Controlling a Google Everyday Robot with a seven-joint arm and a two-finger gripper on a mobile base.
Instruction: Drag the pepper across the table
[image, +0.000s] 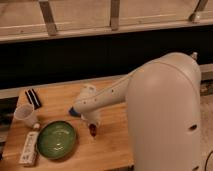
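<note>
The pepper (92, 130) is a small dark red thing at my gripper's tip, above the light wooden table (112, 142), just right of the green bowl (56, 140). My gripper (90, 121) points down right over the pepper and hides its upper end. The white arm reaches in from the right across the table's middle.
A clear plastic cup (25, 115) stands at the left edge, with a white flat object (29, 149) in front of it. A black item (33, 97) lies at the back left. A blue object (73, 112) peeks out behind the gripper. A dark wall runs behind the table.
</note>
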